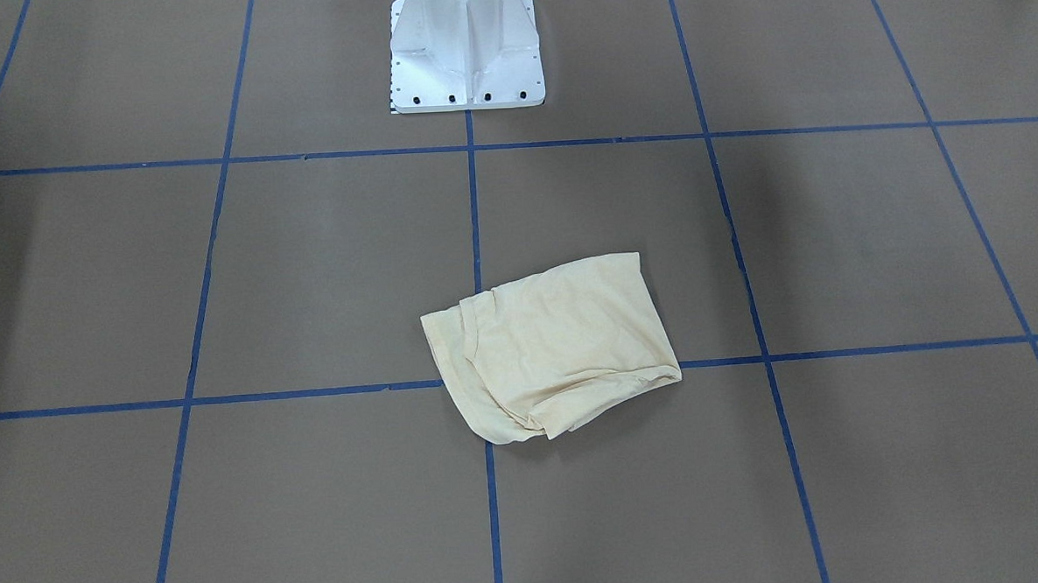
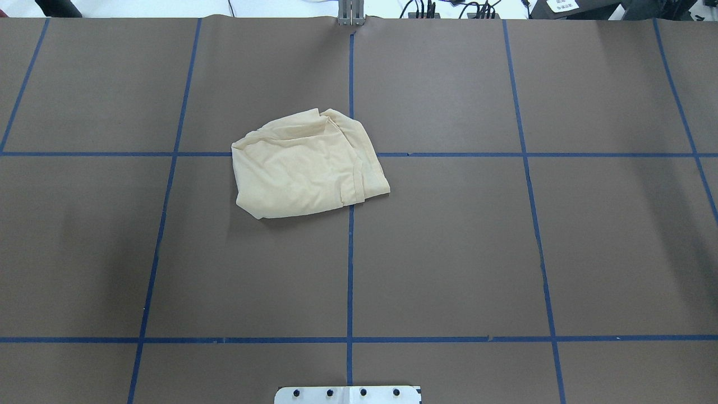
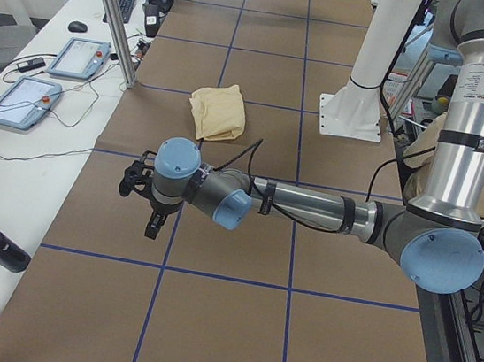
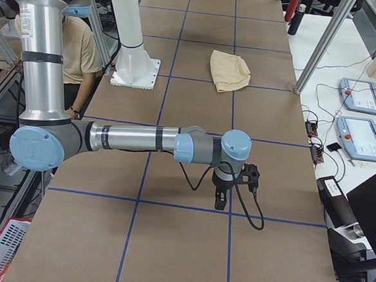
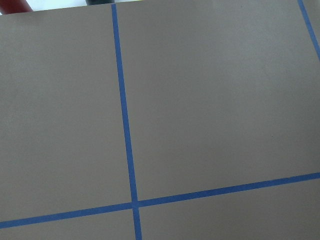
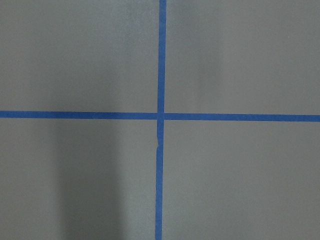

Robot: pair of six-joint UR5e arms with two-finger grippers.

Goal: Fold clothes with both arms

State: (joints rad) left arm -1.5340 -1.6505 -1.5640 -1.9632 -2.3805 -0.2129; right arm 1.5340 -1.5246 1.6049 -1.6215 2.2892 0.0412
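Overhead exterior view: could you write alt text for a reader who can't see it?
A pale cream-yellow shirt, loosely folded into a bundle, lies on a brown table marked with a blue tape grid, mostly left of the centre line. A white base plate peeks in at the bottom edge.

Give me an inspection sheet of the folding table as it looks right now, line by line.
surface: brown paper with a blue tape grid, lying flat.
job's things: cream T-shirt lies bunched and partly folded over a tape crossing; neither arm touches it.
clutter: nothing seen.
grippers: left tool and right tool hang over bare paper at opposite table ends, away from the shirt; open or shut cannot be told.
cables: black cable loops below the right wrist.
surroundings: white pedestal; teach pendants and a dark bottle on the side bench; a seated person.
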